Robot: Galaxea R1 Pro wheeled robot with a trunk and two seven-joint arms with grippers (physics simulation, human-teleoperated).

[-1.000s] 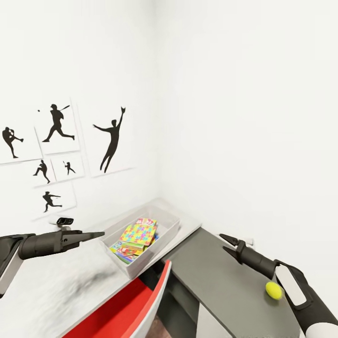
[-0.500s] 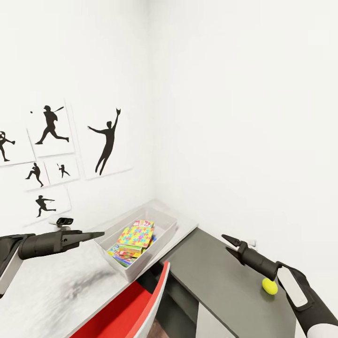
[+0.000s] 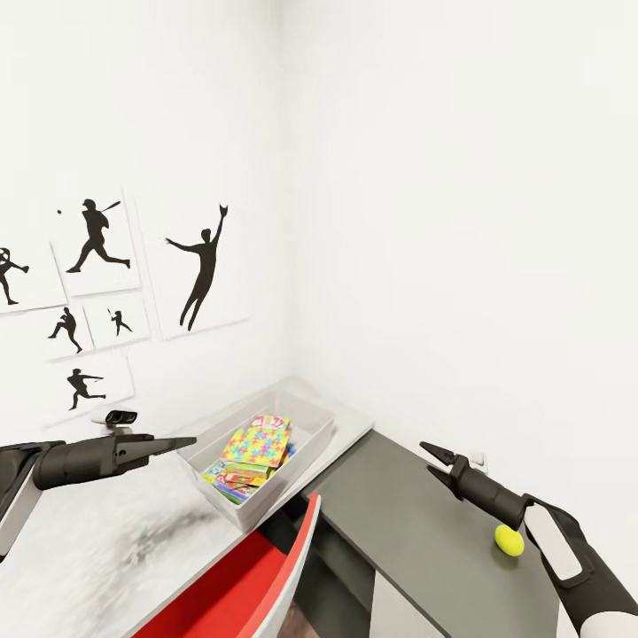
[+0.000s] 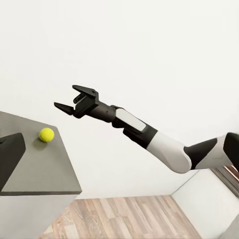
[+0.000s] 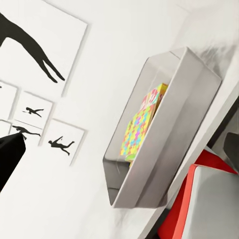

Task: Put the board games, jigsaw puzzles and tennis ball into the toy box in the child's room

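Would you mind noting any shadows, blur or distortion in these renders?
Head view: sharp, flat even light; a dark smudged shadow lies on the table under the left gripper, and wall lines lean as with a wide lens. Left wrist view: the tennis ball casts a soft shadow. Right wrist view: the toy box appears tilted; no glare.

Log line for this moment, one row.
ball: on dark desk | box: puzzle, games inside | right gripper: open, empty | left gripper: open, empty
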